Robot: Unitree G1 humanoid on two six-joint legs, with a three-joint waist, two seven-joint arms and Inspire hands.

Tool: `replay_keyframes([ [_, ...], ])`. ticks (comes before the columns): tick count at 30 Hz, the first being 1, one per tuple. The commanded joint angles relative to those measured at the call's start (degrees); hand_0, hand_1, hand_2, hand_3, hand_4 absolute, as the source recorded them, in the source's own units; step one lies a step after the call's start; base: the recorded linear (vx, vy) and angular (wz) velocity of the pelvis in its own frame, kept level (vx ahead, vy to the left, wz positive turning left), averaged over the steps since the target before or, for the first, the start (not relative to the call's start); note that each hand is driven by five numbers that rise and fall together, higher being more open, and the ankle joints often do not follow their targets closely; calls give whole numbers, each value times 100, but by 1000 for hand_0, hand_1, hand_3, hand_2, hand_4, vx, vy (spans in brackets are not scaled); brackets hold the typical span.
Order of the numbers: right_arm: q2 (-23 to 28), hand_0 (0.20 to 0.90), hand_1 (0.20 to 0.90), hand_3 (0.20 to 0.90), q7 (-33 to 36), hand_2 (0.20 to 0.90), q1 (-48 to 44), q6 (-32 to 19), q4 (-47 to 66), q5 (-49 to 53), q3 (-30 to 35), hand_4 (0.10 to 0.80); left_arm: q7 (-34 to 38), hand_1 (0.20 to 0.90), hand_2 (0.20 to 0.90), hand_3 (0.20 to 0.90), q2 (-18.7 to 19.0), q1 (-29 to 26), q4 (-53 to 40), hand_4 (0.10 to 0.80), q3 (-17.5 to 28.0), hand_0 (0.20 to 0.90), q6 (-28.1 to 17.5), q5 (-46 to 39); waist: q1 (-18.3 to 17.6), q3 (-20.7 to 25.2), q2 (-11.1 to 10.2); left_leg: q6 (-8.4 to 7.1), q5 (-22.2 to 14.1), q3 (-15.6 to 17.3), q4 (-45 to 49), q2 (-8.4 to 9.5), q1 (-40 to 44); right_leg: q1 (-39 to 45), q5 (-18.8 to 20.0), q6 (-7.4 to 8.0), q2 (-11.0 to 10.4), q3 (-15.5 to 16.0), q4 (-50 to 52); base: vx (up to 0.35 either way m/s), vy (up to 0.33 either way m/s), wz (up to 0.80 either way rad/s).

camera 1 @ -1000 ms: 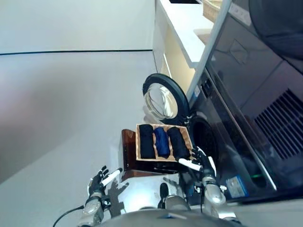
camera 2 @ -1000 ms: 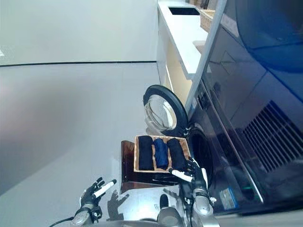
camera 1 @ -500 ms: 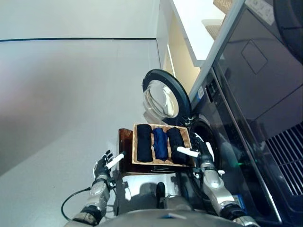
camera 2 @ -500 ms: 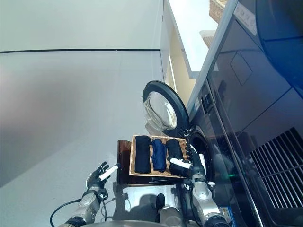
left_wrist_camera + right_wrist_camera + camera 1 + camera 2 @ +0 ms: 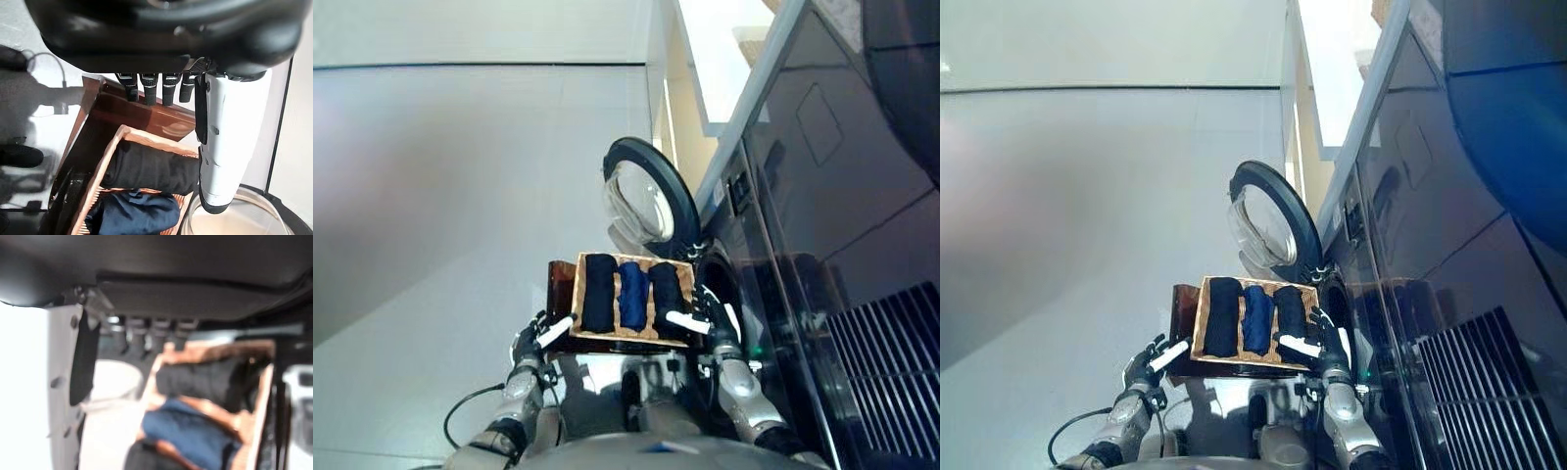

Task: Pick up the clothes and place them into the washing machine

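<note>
Three rolled clothes lie side by side in a wicker tray (image 5: 576, 290) on a dark wooden stool (image 5: 556, 284): a black roll (image 5: 598, 292), a blue roll (image 5: 632, 296) and another black roll (image 5: 664, 291). The washing machine drum opening (image 5: 717, 284) gapes just right of the tray, its round door (image 5: 647, 196) swung open behind. My left hand (image 5: 539, 339) hovers open at the tray's near left corner. My right hand (image 5: 708, 321) is open at the near right corner, its white-covered thumb over the right black roll (image 5: 210, 378). Neither holds anything.
The dark appliance front (image 5: 822, 225) fills the right side. A pale counter (image 5: 720, 49) runs along the far wall beyond the door. Light floor (image 5: 440, 196) spreads to the left of the stool.
The camera has tilted, shifting the whole scene. The left hand has moved closer to the tray's near left corner; the clothes lie as before.
</note>
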State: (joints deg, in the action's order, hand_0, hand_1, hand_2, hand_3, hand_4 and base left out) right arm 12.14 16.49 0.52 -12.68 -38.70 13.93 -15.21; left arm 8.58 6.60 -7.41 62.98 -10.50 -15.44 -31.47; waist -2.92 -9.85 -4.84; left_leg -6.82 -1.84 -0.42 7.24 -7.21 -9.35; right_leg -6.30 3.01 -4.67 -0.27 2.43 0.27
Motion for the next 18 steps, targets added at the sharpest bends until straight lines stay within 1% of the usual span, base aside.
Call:
replay_keyframes([
  [1,441,900,900,900,306,900,-328,-591,285,38,294,800,71,900,900,900,185,-269,-257,800,-80,900,-426,39,98,-76,164,111,1431,-60,-687,-241,-264,602,-146,797,-45,-232,226,233,124,-46],
  [2,440,900,900,900,315,900,-327,-591,234,33,303,800,59,900,900,900,182,-250,-222,800,-65,900,-426,31,143,-83,181,48,1561,-51,-928,-246,-284,712,-192,813,-48,-289,194,233,125,-31],
  [4,439,900,900,900,329,900,-325,-588,179,28,319,800,50,900,900,900,170,-179,-192,800,-50,900,-422,53,191,-33,242,-38,1667,145,-1134,-234,-426,945,-279,860,-56,-404,69,234,133,-21],
  [5,421,900,900,900,318,900,-318,-578,151,41,333,800,34,900,900,900,160,-140,-176,800,-27,900,-412,56,219,-4,281,-57,1728,264,-1151,-221,-438,1076,-319,877,-62,-438,10,198,143,-18],
  [6,415,900,900,900,308,900,-308,-568,137,29,345,800,27,900,900,900,155,-102,-171,800,-16,900,-411,62,251,16,313,-65,1779,286,-1119,-218,-417,1181,-357,883,-72,-468,-36,196,168,-20],
  [7,411,900,900,900,278,900,-297,-557,133,20,353,800,12,900,900,900,146,-57,-165,800,9,900,-406,69,277,37,326,-43,1745,362,-1012,-163,-373,1309,-415,892,-121,-508,-69,169,180,-48],
  [8,396,900,900,900,232,900,-254,-533,199,21,361,800,-2,900,900,900,162,-12,-187,800,40,900,-398,73,271,52,318,21,1606,504,-821,-108,-351,1405,-477,913,-186,-542,-70,143,216,-55],
  [9,376,900,900,900,195,900,-211,-531,280,53,380,800,-13,900,900,900,182,29,-219,800,73,900,-405,41,263,75,277,120,1368,548,-504,-43,-486,1465,-549,952,-319,-586,-46,127,243,-56],
  [10,374,900,900,900,212,900,-166,-528,304,51,366,800,4,900,900,900,208,50,-262,800,57,900,-427,26,329,92,270,153,1343,354,-339,60,-613,1447,-567,989,-410,-618,6,117,249,-36],
  [11,371,900,900,900,218,900,-172,-524,352,35,409,800,-7,900,900,900,196,53,-299,800,71,900,-432,-21,308,133,272,217,1248,354,-368,115,-605,1469,-593,1018,-481,-661,55,153,256,-36],
  [13,341,900,900,900,244,900,-259,-518,272,68,406,800,11,900,900,900,247,-9,-307,800,16,900,-440,-20,314,180,232,339,1130,442,-232,235,-601,1399,-469,1132,-647,-751,153,101,171,-34],
  [14,339,900,900,900,243,900,-263,-520,269,68,406,800,11,900,900,900,248,-12,-306,800,16,900,-440,-20,320,181,228,341,1122,450,-223,235,-605,1394,-471,1135,-650,-758,155,22,204,-21],
  [15,292,900,900,900,236,900,-469,-491,253,98,370,800,36,900,900,900,376,-93,-410,800,116,900,-481,-89,371,208,181,451,964,572,-159,287,-649,1194,-453,1214,-777,-892,314,12,218,-13],
  [16,299,900,900,900,260,900,-550,-459,264,7,331,800,51,900,900,900,434,-102,-498,800,131,900,-503,-97,392,200,182,496,912,615,-148,311,-639,1089,-434,1247,-826,-916,442,29,288,-24],
  [18,275,900,900,900,359,900,-779,-416,161,-85,282,800,108,900,900,900,509,-155,-551,800,160,900,-522,-114,437,123,183,597,802,665,-55,400,-661,816,-225,1317,-898,-928,829,17,176,-40],
])
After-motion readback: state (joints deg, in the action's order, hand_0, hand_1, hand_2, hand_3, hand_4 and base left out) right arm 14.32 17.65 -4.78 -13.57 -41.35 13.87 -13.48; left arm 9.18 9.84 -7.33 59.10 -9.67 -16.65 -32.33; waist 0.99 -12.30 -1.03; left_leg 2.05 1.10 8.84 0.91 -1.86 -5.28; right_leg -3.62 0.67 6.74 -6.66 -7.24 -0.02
